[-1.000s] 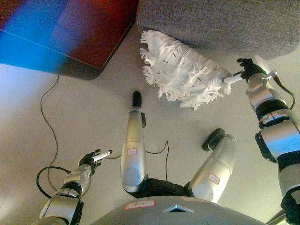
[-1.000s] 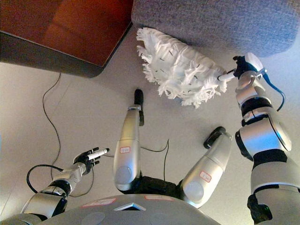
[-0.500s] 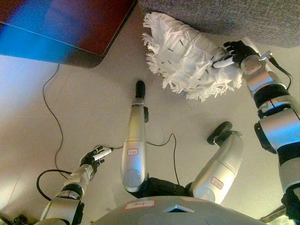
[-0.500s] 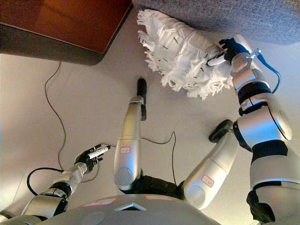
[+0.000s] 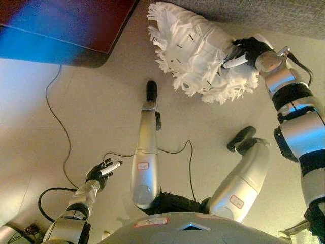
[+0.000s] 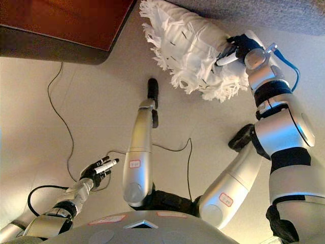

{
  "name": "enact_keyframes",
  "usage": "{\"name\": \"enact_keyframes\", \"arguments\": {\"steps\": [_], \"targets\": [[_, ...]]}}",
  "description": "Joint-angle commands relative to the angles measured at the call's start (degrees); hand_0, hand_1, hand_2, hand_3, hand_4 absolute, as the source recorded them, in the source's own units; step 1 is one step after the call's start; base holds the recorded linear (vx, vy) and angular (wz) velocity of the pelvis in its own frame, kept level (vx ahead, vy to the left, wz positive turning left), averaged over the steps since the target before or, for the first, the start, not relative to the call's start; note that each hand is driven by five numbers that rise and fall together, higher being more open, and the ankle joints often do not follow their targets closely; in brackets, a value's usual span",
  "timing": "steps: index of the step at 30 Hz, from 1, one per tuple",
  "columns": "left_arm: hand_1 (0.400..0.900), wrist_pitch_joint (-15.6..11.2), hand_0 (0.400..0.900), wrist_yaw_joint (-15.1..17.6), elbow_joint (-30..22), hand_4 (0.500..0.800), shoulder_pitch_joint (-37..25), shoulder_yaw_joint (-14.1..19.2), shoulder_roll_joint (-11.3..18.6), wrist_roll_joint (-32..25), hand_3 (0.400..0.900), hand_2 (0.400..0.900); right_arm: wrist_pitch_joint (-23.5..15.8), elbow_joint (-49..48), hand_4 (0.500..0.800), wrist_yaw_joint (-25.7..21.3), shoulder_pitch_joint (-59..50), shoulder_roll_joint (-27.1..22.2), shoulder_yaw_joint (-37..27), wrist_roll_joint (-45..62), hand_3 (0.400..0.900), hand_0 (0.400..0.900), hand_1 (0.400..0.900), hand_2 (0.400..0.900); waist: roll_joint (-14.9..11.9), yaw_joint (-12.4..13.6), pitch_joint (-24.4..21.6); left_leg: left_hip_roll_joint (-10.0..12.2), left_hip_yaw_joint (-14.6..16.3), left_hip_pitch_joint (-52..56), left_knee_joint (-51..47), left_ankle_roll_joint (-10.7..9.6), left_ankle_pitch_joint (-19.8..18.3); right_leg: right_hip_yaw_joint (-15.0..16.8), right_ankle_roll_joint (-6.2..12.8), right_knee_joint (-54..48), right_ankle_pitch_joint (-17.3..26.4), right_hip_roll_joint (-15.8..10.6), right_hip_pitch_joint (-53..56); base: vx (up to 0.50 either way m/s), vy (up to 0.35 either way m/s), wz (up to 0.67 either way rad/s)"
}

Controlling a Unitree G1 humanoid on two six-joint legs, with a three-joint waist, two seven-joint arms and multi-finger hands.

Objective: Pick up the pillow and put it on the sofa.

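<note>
Right hand [image 5: 249, 50] now on white fringed pillow [image 5: 195, 48], fingers still open; 1 second ago alongside. Left hand [image 5: 101, 172] relaxed, idle. Lift to sofa [image 5: 284, 12] next.

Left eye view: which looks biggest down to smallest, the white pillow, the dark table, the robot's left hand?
1. Dark table, though cut off by the edge.
2. White pillow.
3. Left hand, clearly smallest.
</note>
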Motion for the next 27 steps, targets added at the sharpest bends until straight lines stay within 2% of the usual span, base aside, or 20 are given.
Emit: {"name": "enact_keyframes", "arguments": {"steps": [1,3,5,13,20,27], "targets": [[0.9,-1.0,0.9,0.0,0.0,0.8,9.0,0.1,5.0,-0.6,0.9,0.9,-5.7,-4.9,0.5,2.2,-2.2,1.0,-2.2,4.9,0.4,0.4,0.4,0.4,3.3,2.8,1.0,3.6,-2.4,1.7,0.2,1.6,-2.7,5.6,-0.12,-3.7,7.3,-2.1,-4.5,-0.03,-0.001,0.08],[0.9,-2.1,0.9,-0.2,0.3,0.8,9.4,0.5,5.0,-0.8,0.9,0.9,-7.9,-4.9,0.5,1.9,-2.7,0.6,-2.1,5.7,0.4,0.4,0.4,0.4,3.3,3.0,1.0,3.5,-2.6,0.6,1.0,1.6,-3.0,5.7,-0.04,-3.1,7.2,-2.3,-5.5,-0.03,0.01,0.03],[0.9,-2.4,0.9,-0.2,-0.1,0.8,9.5,0.6,5.1,-0.9,0.9,0.9,-8.4,-5.1,0.5,0.4,-2.8,0.5,-2.4,5.5,0.4,0.4,0.4,0.4,3.3,3.0,1.0,3.6,-2.6,0.4,1.3,1.5,-3.1,5.6,0.13,-2.9,7.3,-2.4,-5.8,0.0,0.0,0.0],[0.9,-3.3,0.9,-0.2,-1.8,0.8,10.6,0.4,4.6,-1.3,0.9,0.9,-8.2,-5.8,0.5,-2.3,-2.9,-0.3,-3.6,5.1,0.4,0.4,0.4,0.4,3.3,2.9,1.0,4.4,-2.1,1.0,1.1,1.2,-3.1,5.2,0.46,-3.7,7.7,-2.8,-4.9,-0.04,0.015,-0.02],[0.9,-4.1,0.9,0.5,-2.5,0.8,10.8,0.7,4.5,-0.2,0.9,0.9,-9.0,-6.4,0.5,-1.8,-2.4,-1.0,-4.4,6.3,0.4,0.4,0.4,0.4,2.2,2.7,1.0,5.4,-1.4,5.0,0.2,1.2,-3.2,3.9,0.7,-5.8,8.4,-2.8,-0.8,-0.04,-0.005,-0.07],[0.9,-2.5,0.9,3.4,-4.5,0.8,9.5,0.4,5.1,1.4,0.9,0.9,-11.0,-11.7,0.5,1.5,0.6,-1.4,-5.4,8.9,0.4,0.4,0.4,0.4,-0.3,1.9,1.0,6.6,0.1,13.9,-3.7,1.1,-2.7,1.5,0.99,-11.6,9.6,-2.2,8.6,-0.02,-0.048,-0.13]]}}
